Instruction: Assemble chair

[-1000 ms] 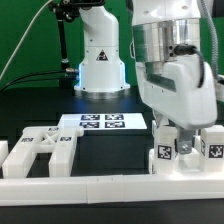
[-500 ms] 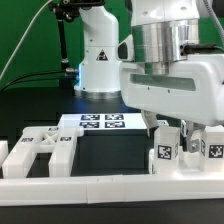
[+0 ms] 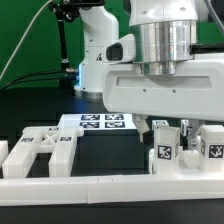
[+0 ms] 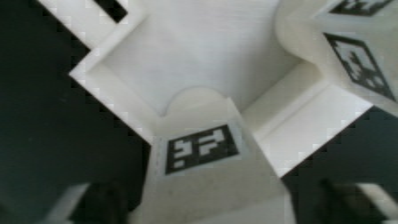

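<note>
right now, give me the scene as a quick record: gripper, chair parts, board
gripper: low at the exterior view's right, fingers either side of the tagged white part; grip unclear
neighbour part: upright, tagged, just beside it
left parts: white, lying behind the rim wall
marker board: flat on the table, centre, nothing on it

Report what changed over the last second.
The gripper turned about its wrist and shifted toward the exterior view's left. It now sits over an upright tagged chair part, jaws straddling it, no grip visible yet. The other loose parts and the marker board stayed put.
</note>
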